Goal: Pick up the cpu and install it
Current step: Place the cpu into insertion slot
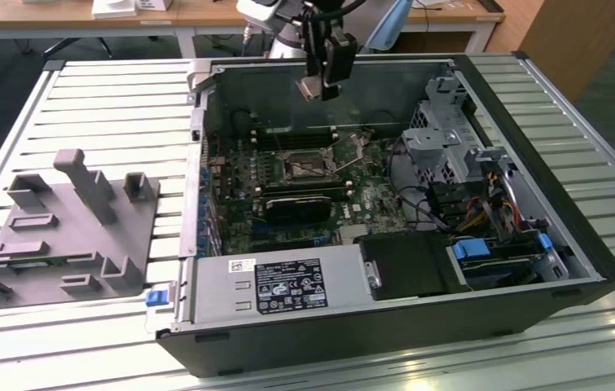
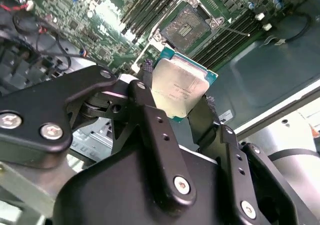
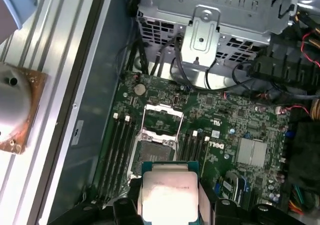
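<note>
Wrist views: cpu [image 2: 181, 85] in end effector [image 2: 178, 92]

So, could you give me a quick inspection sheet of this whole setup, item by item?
Surface: slatted metal table carrying an open computer case.
Job's things: the cpu held above the motherboard; socket open and empty.
Clutter: grey plastic fixture beside the case, on the exterior view's left.
Grippers: gripper, its fingers shut on the cpu's edges.
Cables: coloured bundle inside the case, at the exterior view's right.
Surroundings: wooden desks behind the table.
</note>
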Tool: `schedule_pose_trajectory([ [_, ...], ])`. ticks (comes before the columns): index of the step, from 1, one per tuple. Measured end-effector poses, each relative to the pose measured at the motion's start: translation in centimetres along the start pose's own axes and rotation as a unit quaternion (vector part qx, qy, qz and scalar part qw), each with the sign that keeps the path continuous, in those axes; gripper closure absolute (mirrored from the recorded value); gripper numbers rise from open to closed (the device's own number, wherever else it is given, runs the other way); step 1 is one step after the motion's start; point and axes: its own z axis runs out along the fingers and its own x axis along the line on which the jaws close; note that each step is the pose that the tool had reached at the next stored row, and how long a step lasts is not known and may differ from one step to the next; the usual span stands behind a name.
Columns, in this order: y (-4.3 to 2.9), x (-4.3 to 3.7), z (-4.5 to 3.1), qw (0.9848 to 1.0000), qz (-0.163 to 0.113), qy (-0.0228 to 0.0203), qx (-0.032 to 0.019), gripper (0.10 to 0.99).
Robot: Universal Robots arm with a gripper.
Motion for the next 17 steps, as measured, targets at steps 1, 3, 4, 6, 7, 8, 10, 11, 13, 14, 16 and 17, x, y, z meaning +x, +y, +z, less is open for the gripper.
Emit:
schedule_pose_trajectory([
  [1, -0.01, 0.00, 0.02, 1.0000, 0.005, -0.0005, 0.0008, 0.549],
  [3, -0.01, 0.00, 0.07, 0.9999, 0.015, -0.0014, 0.0020, 0.549],
  [4, -0.01, 0.00, 0.10, 0.9998, 0.021, -0.0020, 0.0024, 0.549],
  [6, -0.01, -0.01, 0.17, 0.9993, 0.036, -0.0038, 0.0021, 0.549],
  [7, -0.02, -0.01, 0.20, 0.9989, 0.046, -0.0050, 0.0019, 0.549],
  [8, -0.03, -0.01, 0.24, 0.9985, 0.054, -0.0059, 0.0016, 0.549],
  [10, -0.03, -0.01, 0.31, 0.9975, 0.071, -0.0079, 0.0012, 0.549],
  [11, -0.04, -0.01, 0.35, 0.9968, 0.079, -0.0089, 0.0010, 0.549],
  [13, -0.05, -0.01, 0.42, 0.9954, 0.096, -0.0113, 0.0006, 0.549],
  [14, -0.05, -0.01, 0.46, 0.9945, 0.104, -0.0125, 0.0004, 0.549],
  [16, -0.06, -0.01, 0.54, 0.9926, 0.121, -0.0150, 0.0000, 0.549],
  [17, -0.07, -0.01, 0.58, 0.9916, 0.128, -0.0163, -0.0002, 0.549],
])
